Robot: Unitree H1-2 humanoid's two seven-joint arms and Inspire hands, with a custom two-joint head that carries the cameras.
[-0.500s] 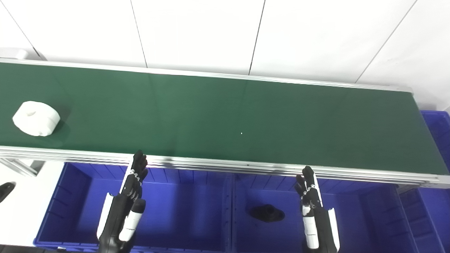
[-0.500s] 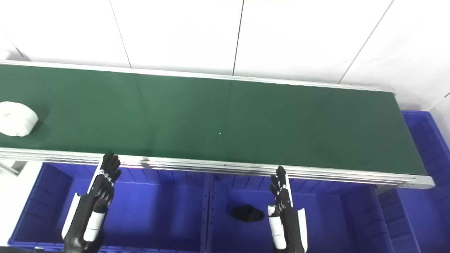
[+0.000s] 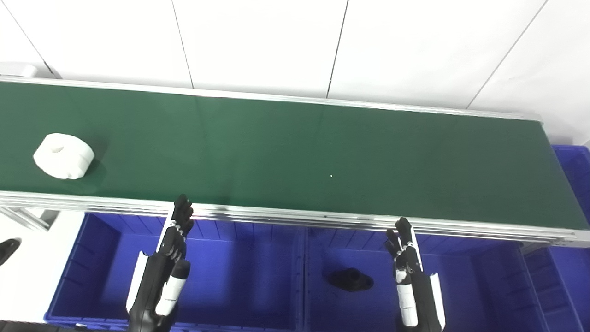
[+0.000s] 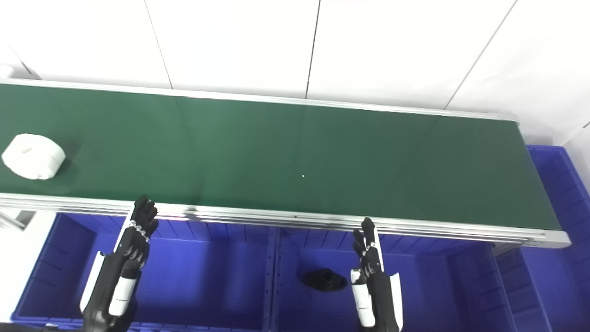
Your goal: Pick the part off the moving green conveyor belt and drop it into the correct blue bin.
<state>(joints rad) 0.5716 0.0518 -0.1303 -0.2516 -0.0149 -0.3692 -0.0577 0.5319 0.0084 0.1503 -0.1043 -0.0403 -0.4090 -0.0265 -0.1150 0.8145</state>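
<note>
A white round part [image 3: 63, 156] with a hole in its top lies on the green conveyor belt [image 3: 295, 152] at the far left; it also shows in the right eye view [image 4: 33, 156]. My left hand [image 3: 170, 258] is open and empty, fingers straight, over the left blue bin [image 3: 92, 258], just below the belt's near rail. My right hand [image 3: 408, 267] is open and empty, fingers straight, over the middle blue bin [image 3: 484, 286]. A black part [image 3: 350, 280] lies in the middle bin, left of my right hand.
The belt's aluminium near rail [image 3: 295, 216] runs between the hands and the belt. A third blue bin [image 3: 571, 166] stands past the belt's right end. A white wall rises behind the belt. A dark object [image 3: 7, 249] sits at the left edge.
The white part has moved to the right along the belt. Both hands have stayed almost still.
</note>
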